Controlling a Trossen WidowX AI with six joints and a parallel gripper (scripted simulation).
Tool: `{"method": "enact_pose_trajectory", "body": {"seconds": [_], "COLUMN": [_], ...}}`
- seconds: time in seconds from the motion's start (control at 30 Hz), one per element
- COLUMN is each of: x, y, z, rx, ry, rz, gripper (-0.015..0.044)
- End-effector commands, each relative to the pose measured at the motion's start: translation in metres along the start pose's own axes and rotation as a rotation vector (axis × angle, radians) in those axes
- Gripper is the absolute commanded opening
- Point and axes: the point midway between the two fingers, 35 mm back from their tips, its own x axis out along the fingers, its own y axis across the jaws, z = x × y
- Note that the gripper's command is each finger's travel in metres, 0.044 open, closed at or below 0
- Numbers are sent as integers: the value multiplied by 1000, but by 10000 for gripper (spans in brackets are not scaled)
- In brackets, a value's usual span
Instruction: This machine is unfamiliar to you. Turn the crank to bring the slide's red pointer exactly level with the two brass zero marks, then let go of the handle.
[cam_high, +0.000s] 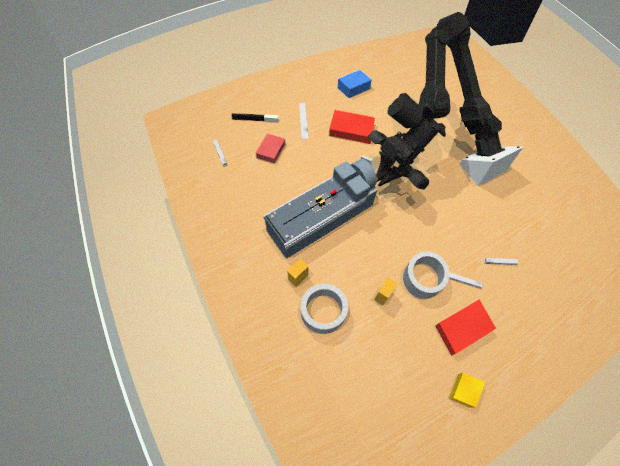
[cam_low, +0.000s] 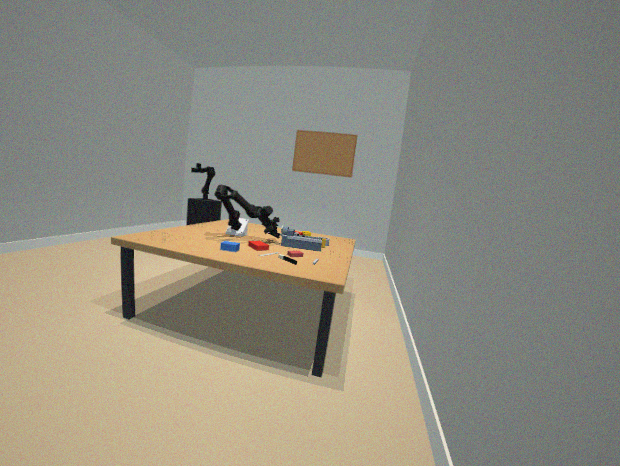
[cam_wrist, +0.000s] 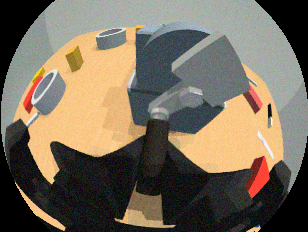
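The slate-grey machine (cam_high: 310, 220) (cam_low: 300, 242) lies on the table. The slide's red pointer (cam_high: 333, 192) stands off the two brass zero marks (cam_high: 320, 200), on the crank side of them. In the wrist view the crank arm (cam_wrist: 175, 100) runs down-left from the hub to the dark upright-looking handle (cam_wrist: 157, 140). A grey wedge-shaped part (cam_wrist: 215, 70) covers some of the machine's end face there. My gripper (cam_high: 379, 182) (cam_low: 278, 235) (cam_wrist: 154, 140) is shut on the crank handle, low at the machine's crank end. In the top view its fingers hide the handle.
A red block (cam_high: 352, 125) (cam_low: 258, 245) (cam_wrist: 258, 178) lies near the arm, with a blue block (cam_high: 354, 83) (cam_low: 230, 246) beyond. Two grey rings (cam_high: 341, 308) (cam_high: 443, 274) and two orange blocks (cam_high: 297, 272) (cam_high: 385, 291) lie on the machine's other side.
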Motion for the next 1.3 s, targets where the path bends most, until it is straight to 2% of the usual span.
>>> {"method": "enact_pose_trajectory", "body": {"seconds": [0.0,0.73,1.27], "x": [1,0,0], "y": [-1,0,0], "z": [0,0,0], "rx": [-2,1,1], "ry": [1,0,0], "rz": [-3,0,0], "gripper": [0,0,420]}}
